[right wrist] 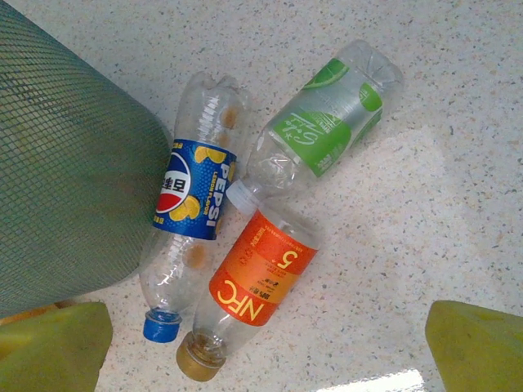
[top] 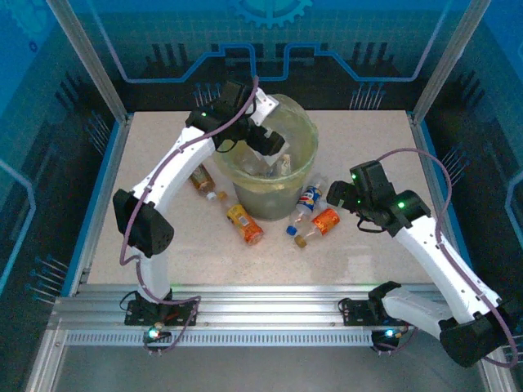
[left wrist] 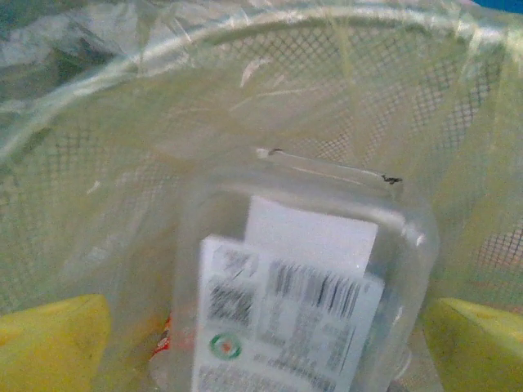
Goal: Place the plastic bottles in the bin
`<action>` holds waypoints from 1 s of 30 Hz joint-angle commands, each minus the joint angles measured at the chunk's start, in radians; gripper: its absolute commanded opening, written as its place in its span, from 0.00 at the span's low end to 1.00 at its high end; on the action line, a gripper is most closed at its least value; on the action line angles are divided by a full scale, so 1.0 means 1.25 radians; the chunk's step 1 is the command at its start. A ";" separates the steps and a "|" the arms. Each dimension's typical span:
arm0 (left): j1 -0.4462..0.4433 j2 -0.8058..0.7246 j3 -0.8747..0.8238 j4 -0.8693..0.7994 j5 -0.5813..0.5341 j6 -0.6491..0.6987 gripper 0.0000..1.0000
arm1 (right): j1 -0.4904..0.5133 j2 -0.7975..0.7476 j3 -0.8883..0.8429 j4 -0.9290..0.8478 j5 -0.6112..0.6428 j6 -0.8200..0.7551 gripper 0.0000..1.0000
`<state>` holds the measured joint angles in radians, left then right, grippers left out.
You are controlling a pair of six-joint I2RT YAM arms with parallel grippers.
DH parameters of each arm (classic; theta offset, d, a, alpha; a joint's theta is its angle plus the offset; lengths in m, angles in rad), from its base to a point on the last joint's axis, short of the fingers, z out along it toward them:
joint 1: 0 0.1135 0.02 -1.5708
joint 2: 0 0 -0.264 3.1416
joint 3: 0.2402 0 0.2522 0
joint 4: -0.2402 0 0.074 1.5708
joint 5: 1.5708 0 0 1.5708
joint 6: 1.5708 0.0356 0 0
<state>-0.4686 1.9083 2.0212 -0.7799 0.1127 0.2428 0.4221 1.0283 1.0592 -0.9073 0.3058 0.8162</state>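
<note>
Left gripper [left wrist: 265, 327] hangs inside the mouth of the bin [top: 265, 167]. Its yellow fingers [left wrist: 53, 343] are spread wide, not pinching anything. Between them, inside the bin, lies a clear plastic container with a white barcode label [left wrist: 310, 286], with the bin's mesh wall and crinkled bag liner [left wrist: 245, 73] behind it. The container's right edge comes close to the right finger; whether they touch I cannot tell.

Right gripper [right wrist: 270, 314] hovers on the bin's right side, its jaws also wide apart and holding nothing. Three bottles lie flat on the speckled table [right wrist: 458, 212] below it. The Pepsi bottle [right wrist: 192, 192], with a blue cap, lies close against the bin's outer wall. The NFC bottle [right wrist: 261, 278], with an orange label and a tan cap, lies alongside the Pepsi bottle on the side away from the bin, touching it. The green-labelled bottle [right wrist: 327, 122] lies farthest from the bin, its white cap meeting the NFC bottle's base.

On the bin's left side a brown bottle [top: 202, 180] lies near its wall. An orange bottle [top: 245, 224] lies just in front of the bin, towards the arm bases.
</note>
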 commanded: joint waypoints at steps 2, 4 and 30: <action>-0.008 -0.038 0.006 0.050 0.012 -0.053 0.96 | -0.013 0.001 -0.011 -0.006 0.000 0.016 1.00; -0.007 -0.036 -0.002 0.072 0.005 -0.075 0.84 | -0.015 0.001 -0.017 -0.003 0.001 0.020 1.00; -0.007 -0.381 -0.324 0.239 -0.151 -0.310 0.99 | -0.111 0.029 -0.196 0.151 -0.193 0.058 1.00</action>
<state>-0.4686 1.5013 1.6905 -0.5480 -0.0227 -0.0917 0.2916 1.0473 0.8490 -0.7586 0.1131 0.8619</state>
